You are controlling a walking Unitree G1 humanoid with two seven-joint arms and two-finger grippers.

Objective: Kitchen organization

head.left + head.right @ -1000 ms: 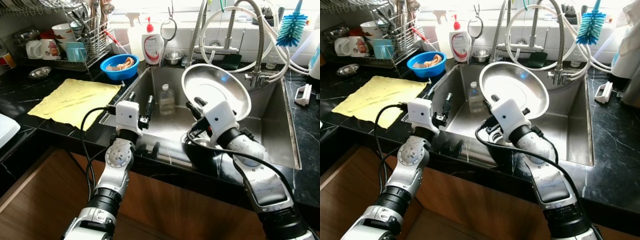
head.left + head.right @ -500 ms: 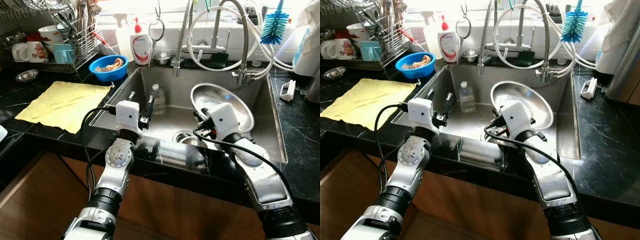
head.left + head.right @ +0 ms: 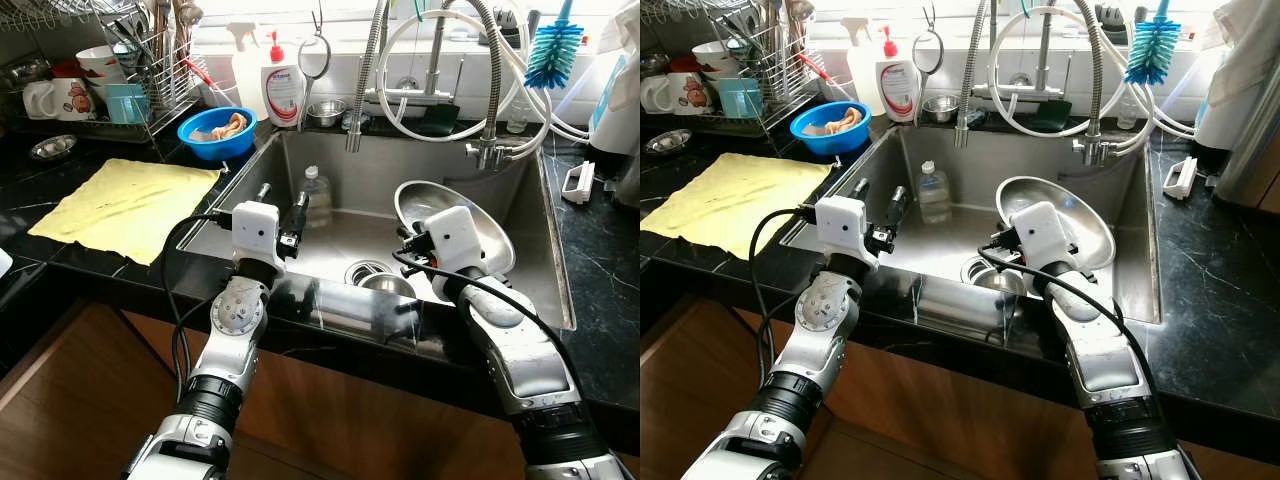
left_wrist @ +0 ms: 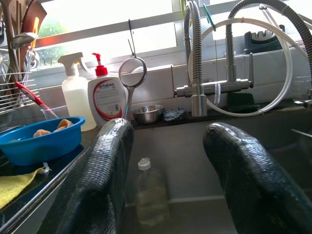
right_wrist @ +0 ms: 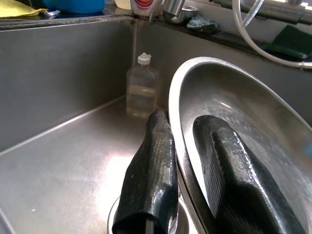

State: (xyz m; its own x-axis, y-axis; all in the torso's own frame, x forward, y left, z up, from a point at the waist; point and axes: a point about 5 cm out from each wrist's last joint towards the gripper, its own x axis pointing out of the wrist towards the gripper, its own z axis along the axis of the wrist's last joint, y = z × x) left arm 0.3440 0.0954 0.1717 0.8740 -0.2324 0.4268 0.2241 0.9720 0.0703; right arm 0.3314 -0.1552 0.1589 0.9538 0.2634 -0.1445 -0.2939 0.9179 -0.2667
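here, at a crowded kitchen counter, a yellow cloth is seen spread on the dark worktop, with a blue bowl and a red-capped soap bottle behind it. the left gripper is held at the near left rim of the sink, its fingers parted and nothing between them. a small clear bottle is stood against the sink's back wall. further right, the steel basin is pinched at its near rim by the right gripper, one finger inside and one outside, tilted low in the sink beside the drain. the basin would best be laid down slowly and released only once it rests flat, it is judged. print is visible on the soap bottle's label, but it cannot be read.
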